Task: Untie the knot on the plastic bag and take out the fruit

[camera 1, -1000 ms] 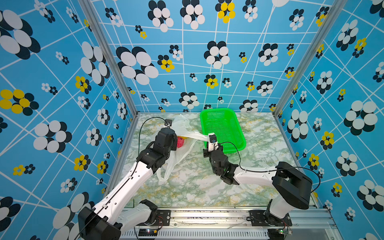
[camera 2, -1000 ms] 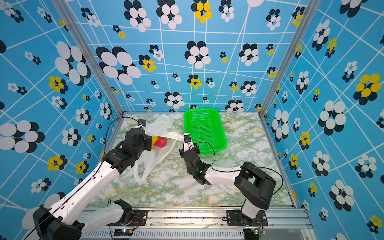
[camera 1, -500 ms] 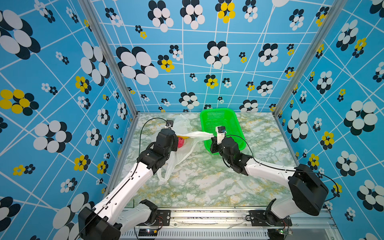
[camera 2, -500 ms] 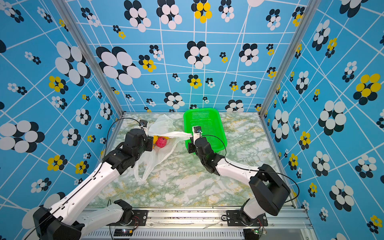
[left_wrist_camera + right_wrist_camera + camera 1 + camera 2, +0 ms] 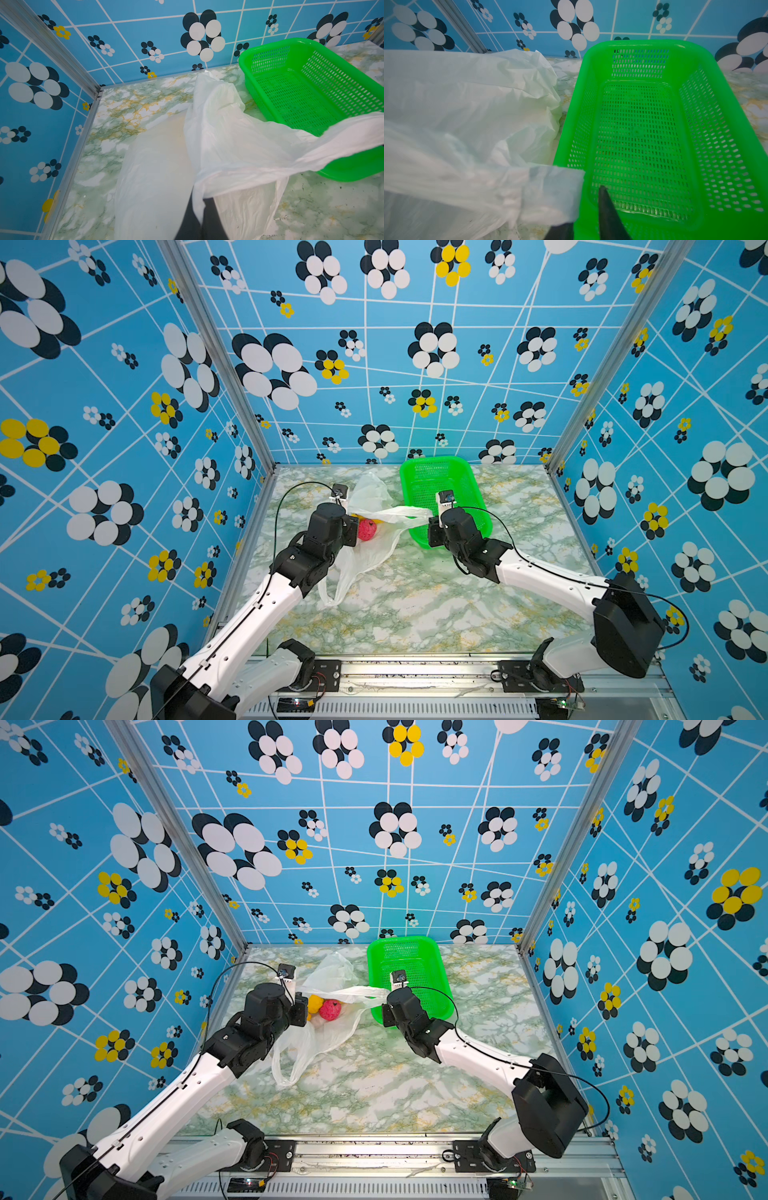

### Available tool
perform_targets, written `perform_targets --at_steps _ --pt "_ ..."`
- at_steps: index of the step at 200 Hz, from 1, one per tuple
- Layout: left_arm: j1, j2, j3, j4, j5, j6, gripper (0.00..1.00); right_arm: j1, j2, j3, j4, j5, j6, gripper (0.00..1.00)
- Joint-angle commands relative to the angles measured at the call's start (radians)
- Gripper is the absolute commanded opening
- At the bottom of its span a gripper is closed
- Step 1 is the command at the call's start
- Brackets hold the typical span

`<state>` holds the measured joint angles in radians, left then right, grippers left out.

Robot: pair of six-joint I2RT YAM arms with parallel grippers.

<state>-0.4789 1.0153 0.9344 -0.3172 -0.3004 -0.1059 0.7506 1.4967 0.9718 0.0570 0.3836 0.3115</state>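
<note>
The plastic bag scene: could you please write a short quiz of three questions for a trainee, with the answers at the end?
1. True or false: the green basket already has fruit in it.
2. What is pinched in the left gripper, as seen from the left wrist view? A) film of the plastic bag; B) the basket's rim; C) nothing.
3. Fill in: in both top views, the bumpy fruit showing in the bag's open mouth is ___ in colour.

Key: 1. False, the basket is empty. 2. A. 3. Red.
</note>
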Motion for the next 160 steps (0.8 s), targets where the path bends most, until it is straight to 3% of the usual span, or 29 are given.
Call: perform_targets --at_steps 1,48,107,140,160 --pt "0.010 -0.023 -0.002 0.061 0.043 -0.035 0.00 -0.030 0.028 0.037 -0.080 0.007 0.014 0.38" --pt "0.009 0.031 0.045 0.010 -0.092 -0.130 0.00 -0.034 -0.096 -0.081 0.044 -0.067 -0.014 0.70" --pt "0.009 0.126 0.159 -0.110 -0.152 -0.231 0.00 -0.013 -0.405 -0.238 0.092 -0.195 -0.074 0.73" --pt "0.010 0.166 0.201 -0.155 -0.190 -0.229 0.00 0.109 -0.588 -0.332 0.130 -0.173 -0.189 0.79" --pt "0.007 0.171 0.187 -0.134 -0.185 -0.236 0.00 0.197 -0.635 -0.352 0.157 -0.221 -0.245 0.80"
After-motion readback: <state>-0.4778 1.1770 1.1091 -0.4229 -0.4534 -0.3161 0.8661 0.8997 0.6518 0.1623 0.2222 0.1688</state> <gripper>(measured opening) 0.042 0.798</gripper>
